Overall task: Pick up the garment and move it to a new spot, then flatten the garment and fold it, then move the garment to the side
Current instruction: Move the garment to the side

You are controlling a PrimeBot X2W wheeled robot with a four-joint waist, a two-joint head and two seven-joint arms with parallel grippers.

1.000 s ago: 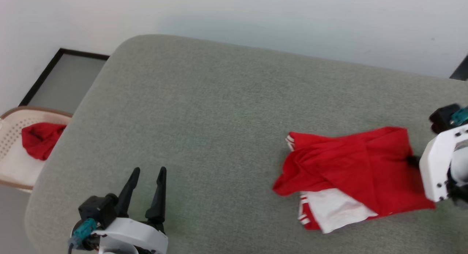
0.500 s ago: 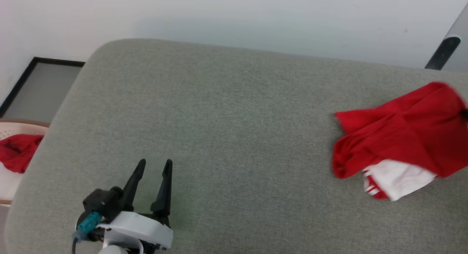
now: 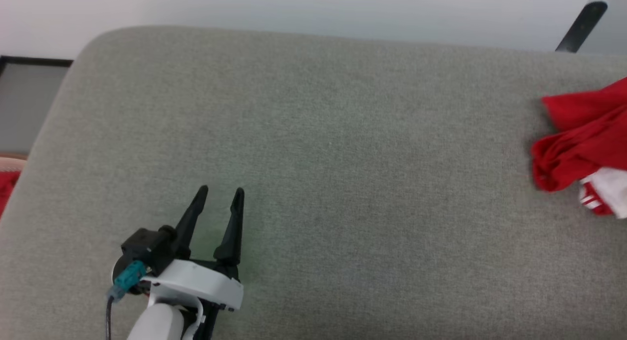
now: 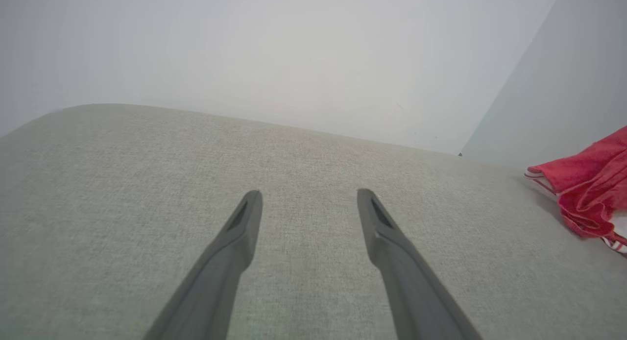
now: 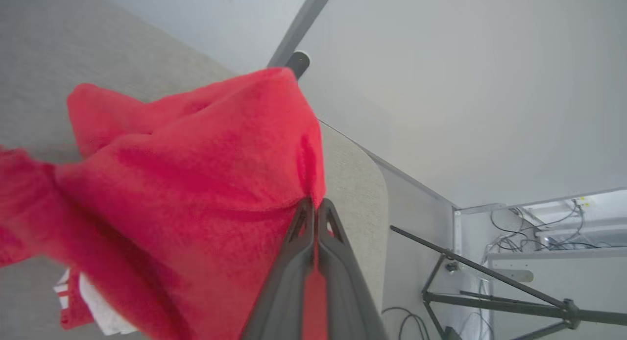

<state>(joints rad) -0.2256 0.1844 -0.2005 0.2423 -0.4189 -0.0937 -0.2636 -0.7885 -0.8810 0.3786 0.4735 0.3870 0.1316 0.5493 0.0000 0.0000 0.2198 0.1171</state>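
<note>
Garment (image 5: pixel 196 183): lifted, far right of grey surface (image 3: pixel 313 134). Right gripper (image 5: pixel 314 207) clamped on it; left gripper (image 3: pixel 221 192) fingers apart, empty. Set-down pending; folding unconfirmed.

The garment (image 3: pixel 575 134) — cut off by the right edge.

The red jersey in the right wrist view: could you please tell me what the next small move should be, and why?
Probably lower the red jersey onto the grey table and release it: the right gripper is shut on its raised edge, close to the table's rounded end.
</note>
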